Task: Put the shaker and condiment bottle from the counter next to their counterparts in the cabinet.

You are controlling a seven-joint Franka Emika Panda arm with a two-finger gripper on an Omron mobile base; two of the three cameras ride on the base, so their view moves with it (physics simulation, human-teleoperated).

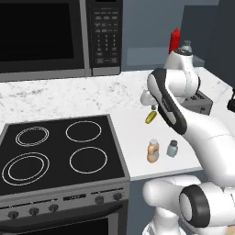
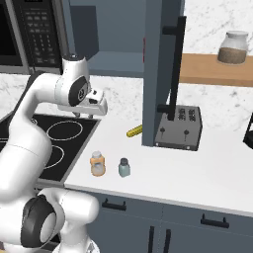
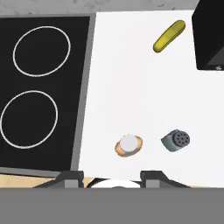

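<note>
The orange condiment bottle (image 1: 153, 151) (image 2: 98, 163) stands upright near the front edge of the white counter (image 1: 92, 94). The small grey-capped shaker (image 1: 172, 148) (image 2: 124, 167) stands just to its right. From above, the hand view shows the bottle's pale cap (image 3: 129, 145) and the shaker's holed cap (image 3: 176, 140). My gripper (image 1: 153, 107) (image 2: 81, 115) (image 3: 111, 179) hangs open and empty over the counter, behind and above both items. In the cabinet (image 1: 147, 57), a red squeeze bottle (image 1: 174, 40) and a twin shaker (image 1: 186, 47) stand on the shelf.
A small yellow oblong item (image 1: 150, 117) (image 3: 169, 36) lies on the counter behind the bottle. A dark toaster (image 2: 180, 127) sits to the right, under the open cabinet door (image 2: 158, 74). The black stove (image 1: 59, 151) lies left, below the microwave (image 1: 46, 36).
</note>
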